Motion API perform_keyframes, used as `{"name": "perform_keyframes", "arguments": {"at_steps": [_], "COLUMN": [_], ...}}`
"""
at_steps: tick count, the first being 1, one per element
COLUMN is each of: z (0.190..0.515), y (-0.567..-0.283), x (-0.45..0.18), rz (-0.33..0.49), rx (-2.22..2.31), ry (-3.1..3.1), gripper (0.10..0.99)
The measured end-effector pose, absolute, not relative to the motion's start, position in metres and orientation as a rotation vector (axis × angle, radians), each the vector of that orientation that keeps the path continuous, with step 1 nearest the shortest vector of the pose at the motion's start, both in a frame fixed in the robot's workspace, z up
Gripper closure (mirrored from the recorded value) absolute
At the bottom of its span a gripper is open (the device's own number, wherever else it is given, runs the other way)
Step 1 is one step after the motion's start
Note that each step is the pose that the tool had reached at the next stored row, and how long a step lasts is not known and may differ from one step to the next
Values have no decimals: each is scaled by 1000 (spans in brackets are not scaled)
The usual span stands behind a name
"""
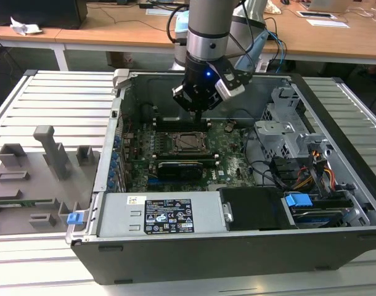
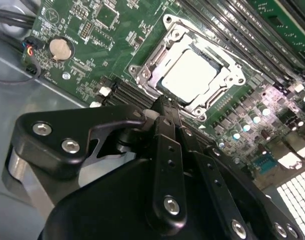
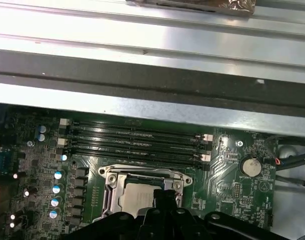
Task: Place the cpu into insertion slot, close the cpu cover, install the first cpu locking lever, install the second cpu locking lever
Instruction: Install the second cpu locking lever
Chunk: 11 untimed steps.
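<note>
The cpu [image 2: 192, 75] lies flat in the insertion slot [image 1: 175, 148] on the green board, its pale metal top showing. The cpu cover [image 2: 151, 60], a grey metal frame, lies down around the chip. My gripper [image 2: 165, 102] is shut, with nothing visibly between the black fingers, and its tip sits at the edge of the socket frame. In the first wrist view the gripper [image 3: 165, 194] overlaps the side of the cpu [image 3: 135, 199]. In the exterior view the gripper [image 1: 199, 116] hangs just behind the cpu [image 1: 190, 142], inside the open computer case.
Long black memory slots [image 3: 137, 142] run beside the socket, and a coin battery [image 3: 251, 166] sits nearby. A black card [image 1: 185, 166], the power supply [image 1: 166, 216], a drive cage [image 1: 286, 132] and cables [image 1: 311, 172] crowd the case. A grey fixture plate [image 1: 34, 179] lies outside at the exterior view's left.
</note>
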<state>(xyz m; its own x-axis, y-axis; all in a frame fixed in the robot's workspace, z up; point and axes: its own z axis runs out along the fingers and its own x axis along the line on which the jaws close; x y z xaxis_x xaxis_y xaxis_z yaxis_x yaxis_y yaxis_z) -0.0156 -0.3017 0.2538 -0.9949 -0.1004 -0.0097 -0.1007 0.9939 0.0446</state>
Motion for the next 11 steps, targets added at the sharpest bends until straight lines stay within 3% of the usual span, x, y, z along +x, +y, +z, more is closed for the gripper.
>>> {"name": "perform_keyframes", "arguments": {"at_steps": [11], "z": [254], "y": [-319], "x": [-16], "rz": [71], "rx": [-157], "ry": [3129], "gripper": [980]}}
